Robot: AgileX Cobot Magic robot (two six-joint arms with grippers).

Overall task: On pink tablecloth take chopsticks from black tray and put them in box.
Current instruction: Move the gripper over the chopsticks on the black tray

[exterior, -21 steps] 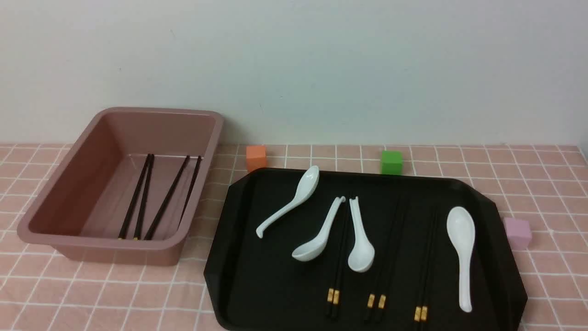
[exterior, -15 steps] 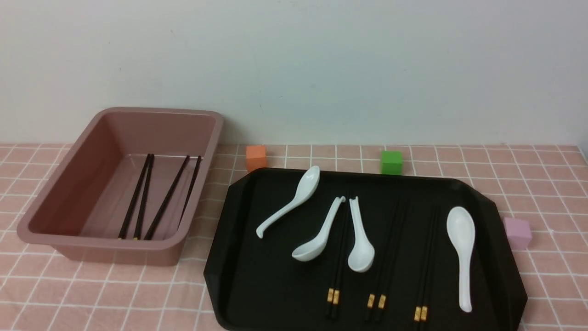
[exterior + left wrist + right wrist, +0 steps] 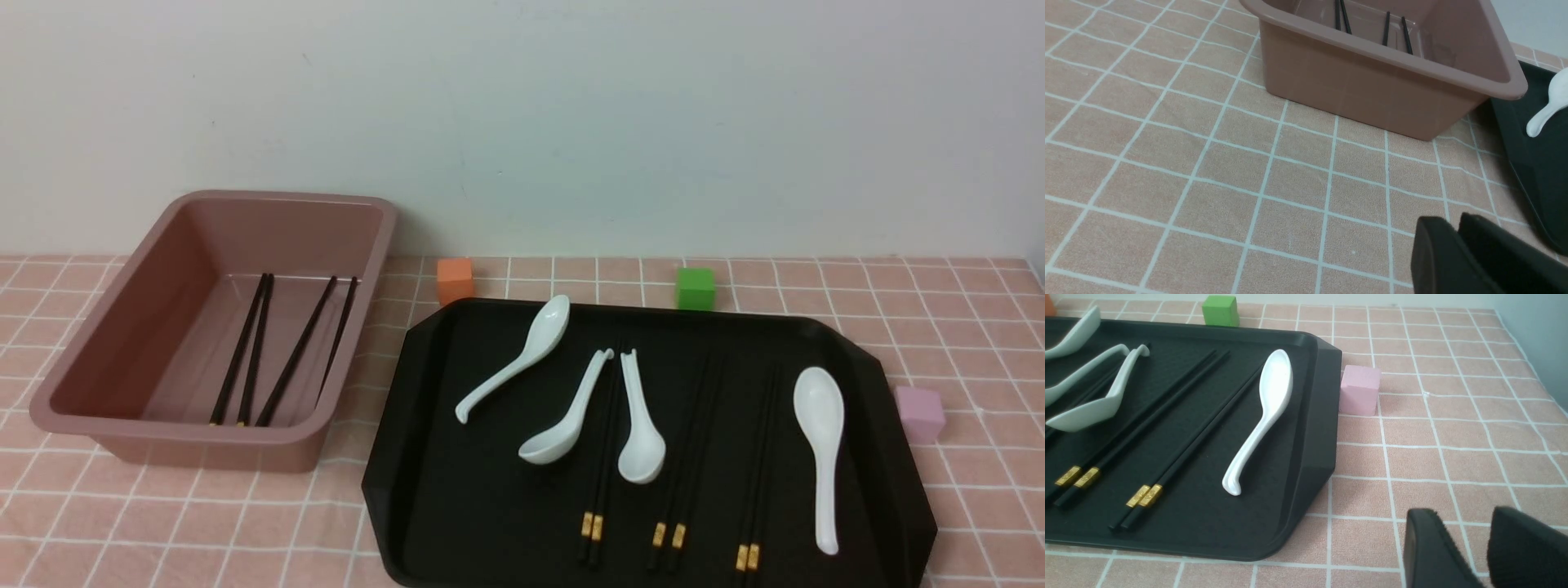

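The black tray (image 3: 424,392) lies on the pink tablecloth (image 3: 245,523) and carries three pairs of chopsticks (image 3: 594,523) with gold bands, side by side among white spoons. Two more pairs of chopsticks (image 3: 253,351) rest inside the box (image 3: 122,343) at the left. Neither arm appears in the front view. In the left wrist view my left gripper (image 3: 1453,222) is shut and empty, low over the cloth near the box (image 3: 1363,90) and the tray's corner (image 3: 1539,171). My right gripper (image 3: 1461,516) stands open over bare cloth, off the tray's edge (image 3: 1314,416), apart from the nearest chopsticks (image 3: 1180,453).
Several white spoons (image 3: 820,449) lie on the tray between and beside the chopsticks. An orange cube (image 3: 455,280) and a green cube (image 3: 695,287) stand behind the tray, and a pink cube (image 3: 920,414) sits against its right edge. A wall rises behind the table.
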